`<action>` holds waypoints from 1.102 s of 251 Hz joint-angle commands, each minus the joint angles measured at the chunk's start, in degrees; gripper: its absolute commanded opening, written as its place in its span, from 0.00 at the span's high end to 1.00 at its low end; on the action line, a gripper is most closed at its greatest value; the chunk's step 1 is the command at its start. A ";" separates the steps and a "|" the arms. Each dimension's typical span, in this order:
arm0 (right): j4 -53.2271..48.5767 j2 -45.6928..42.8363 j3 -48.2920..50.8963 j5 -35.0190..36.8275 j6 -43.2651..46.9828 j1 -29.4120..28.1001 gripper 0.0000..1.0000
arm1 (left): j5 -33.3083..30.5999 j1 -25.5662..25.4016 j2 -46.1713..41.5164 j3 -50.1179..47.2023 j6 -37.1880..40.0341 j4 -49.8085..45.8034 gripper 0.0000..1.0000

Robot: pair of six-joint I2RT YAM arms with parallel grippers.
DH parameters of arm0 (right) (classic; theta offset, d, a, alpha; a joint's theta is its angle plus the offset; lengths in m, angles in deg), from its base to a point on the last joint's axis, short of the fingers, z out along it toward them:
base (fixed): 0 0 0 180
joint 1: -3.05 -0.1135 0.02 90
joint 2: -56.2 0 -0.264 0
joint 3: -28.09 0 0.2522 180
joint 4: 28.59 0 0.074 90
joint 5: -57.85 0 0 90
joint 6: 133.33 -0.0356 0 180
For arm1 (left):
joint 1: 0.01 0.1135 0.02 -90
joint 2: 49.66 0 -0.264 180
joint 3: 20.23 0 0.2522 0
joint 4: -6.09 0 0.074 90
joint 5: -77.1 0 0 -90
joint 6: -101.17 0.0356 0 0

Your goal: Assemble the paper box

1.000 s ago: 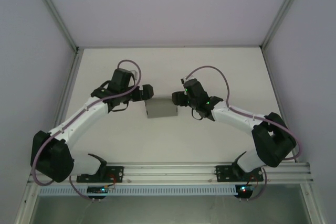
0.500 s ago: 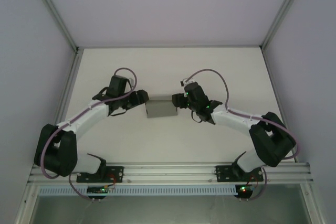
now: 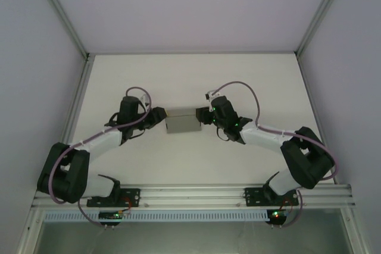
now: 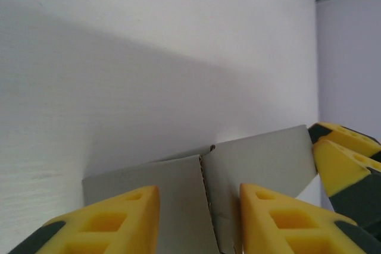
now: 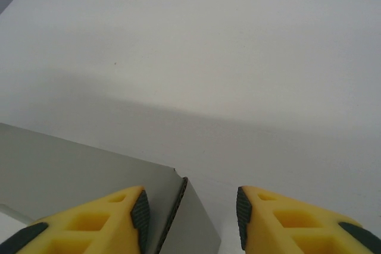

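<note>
The paper box [image 3: 183, 123] lies lengthwise between my left end effector [image 3: 162, 115] and right end effector [image 3: 202, 115], both spread open astride its ends.

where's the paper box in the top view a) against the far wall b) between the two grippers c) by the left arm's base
b: the paper box lies with the left gripper at its left end and the right gripper at its right end.
</note>
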 commanded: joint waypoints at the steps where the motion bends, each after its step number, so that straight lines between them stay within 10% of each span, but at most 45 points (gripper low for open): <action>1: -16.10 5.34 5.93 -0.96 1.20 0.40 0.60 | 0.72 -0.36 4.19 -6.16 -2.33 -2.96 0.68; 81: -4.53 6.78 14.01 -5.94 4.15 0.81 0.80 | 1.53 -1.01 8.69 -11.41 -1.96 3.82 1.00; 186: -3.15 6.31 16.15 -5.67 4.82 0.52 0.94 | -3.09 -5.09 10.91 -9.07 3.46 -1.20 1.00; 276: -19.00 -4.89 -2.33 -7.23 6.00 0.18 0.65 | -6.68 -6.59 -1.77 11.57 14.17 -18.67 0.27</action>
